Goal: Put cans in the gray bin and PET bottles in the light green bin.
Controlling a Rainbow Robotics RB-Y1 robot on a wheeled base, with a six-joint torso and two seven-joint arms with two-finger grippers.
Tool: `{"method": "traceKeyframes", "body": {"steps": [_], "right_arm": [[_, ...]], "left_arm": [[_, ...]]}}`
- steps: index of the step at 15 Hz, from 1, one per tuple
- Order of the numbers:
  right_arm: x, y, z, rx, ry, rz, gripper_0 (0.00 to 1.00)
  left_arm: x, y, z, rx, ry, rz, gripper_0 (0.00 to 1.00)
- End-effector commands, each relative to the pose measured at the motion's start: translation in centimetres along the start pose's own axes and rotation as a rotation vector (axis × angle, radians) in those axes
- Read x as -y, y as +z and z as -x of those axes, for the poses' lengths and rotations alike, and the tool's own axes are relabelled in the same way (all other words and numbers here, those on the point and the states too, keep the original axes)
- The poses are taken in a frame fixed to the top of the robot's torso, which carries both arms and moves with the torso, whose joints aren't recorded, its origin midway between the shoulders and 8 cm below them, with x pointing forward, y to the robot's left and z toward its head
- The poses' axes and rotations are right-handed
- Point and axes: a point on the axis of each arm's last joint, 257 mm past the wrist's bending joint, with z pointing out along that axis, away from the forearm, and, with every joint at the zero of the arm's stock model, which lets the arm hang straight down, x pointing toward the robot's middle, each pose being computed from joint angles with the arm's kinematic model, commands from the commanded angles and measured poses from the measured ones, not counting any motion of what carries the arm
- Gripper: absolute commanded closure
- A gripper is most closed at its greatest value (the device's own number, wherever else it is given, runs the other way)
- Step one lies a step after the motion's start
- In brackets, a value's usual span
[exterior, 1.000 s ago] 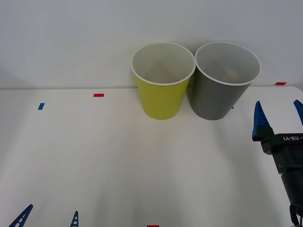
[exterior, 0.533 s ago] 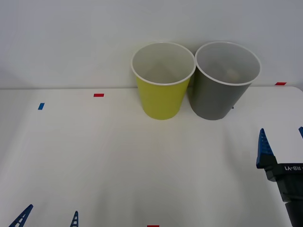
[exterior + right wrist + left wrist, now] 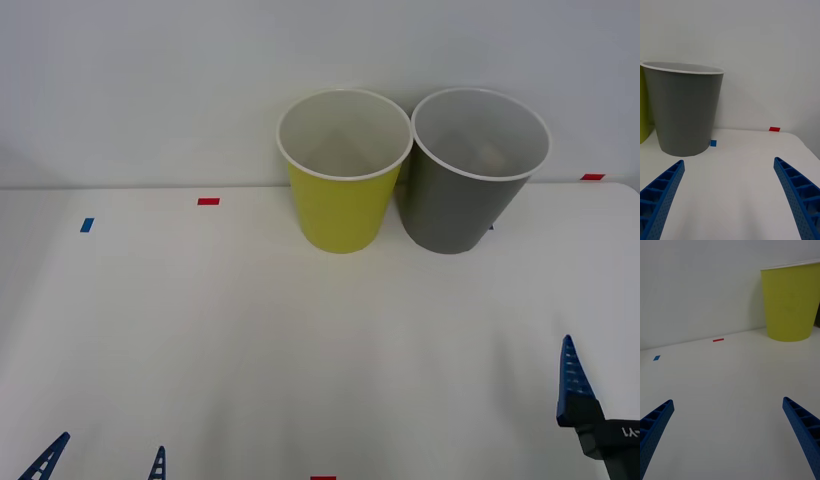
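2 tall tapered bins stand side by side at the back of the white table (image 3: 200,330), against the wall: 1 light green bin (image 3: 343,200) on the left and 1 gray bin (image 3: 467,205) on the right, their white rims just touching. Something pale and small lies at the bottom of the gray bin, too faint to identify. The right gripper (image 3: 730,198) is raised above the table's near right corner, facing the gray bin, its 2 blue ribbed fingers spread wide and empty. The left gripper (image 3: 728,435) rests at the near left edge, equally wide apart, holding nothing. Tape marks dot the tabletop: 3 red (image 3: 208,201) and 2 blue (image 3: 86,225).
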Motion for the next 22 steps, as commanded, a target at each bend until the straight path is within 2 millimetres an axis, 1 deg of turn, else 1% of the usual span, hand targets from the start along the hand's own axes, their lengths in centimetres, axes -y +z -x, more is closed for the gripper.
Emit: {"method": "traceKeyframes", "body": {"steps": [1, 3, 6, 7, 9, 10, 12, 15, 18, 22], "right_arm": [[0.5, -2.3, -0.9, -0.003, 0.008, -0.014, 0.2], [0.8, -4.2, -2.1, -0.009, 0.019, -0.025, 0.2], [0.9, -6.4, -3.7, -0.054, 0.041, -0.023, 0.2], [0.8, -7.0, -3.9, -0.069, 0.048, -0.019, 0.2], [0.7, -7.7, -4.1, -0.083, 0.057, -0.003, 0.2], [0.5, -8.0, -4.1, -0.092, 0.092, 0.003, 0.2], [0.2, -8.3, -3.6, -0.096, 0.139, 0.028, 0.2], [-0.2, -8.9, -3.7, -0.114, 0.144, 0.048, 0.2], [-1.0, -9.4, -3.8, -0.129, 0.157, 0.064, 0.2], [-1.2, -9.7, -3.8, -0.126, 0.161, 0.056, 0.2]], "left_arm": [[0.0, 0.0, 0.0, 0.0, 0.0, 0.0, 0.0], [0.0, 0.0, 0.0, 0.0, 0.0, 0.0, 0.0], [0.0, 0.0, 0.0, 0.0, 0.0, 0.0, 0.0], [0.0, 0.0, 0.0, 0.0, 0.0, 0.0, 0.0], [0.0, 0.0, 0.0, 0.0, 0.0, 0.0, 0.0], [0.0, 0.0, 0.0, 0.0, 0.0, 0.0, 0.0], [0.0, 0.0, 0.0, 0.0, 0.0, 0.0, 0.0], [0.0, 0.0, 0.0, 0.0, 0.0, 0.0, 0.0], [0.0, 0.0, 0.0, 0.0, 0.0, 0.0, 0.0], [0.0, 0.0, 0.0, 0.0, 0.0, 0.0, 0.0]]}}
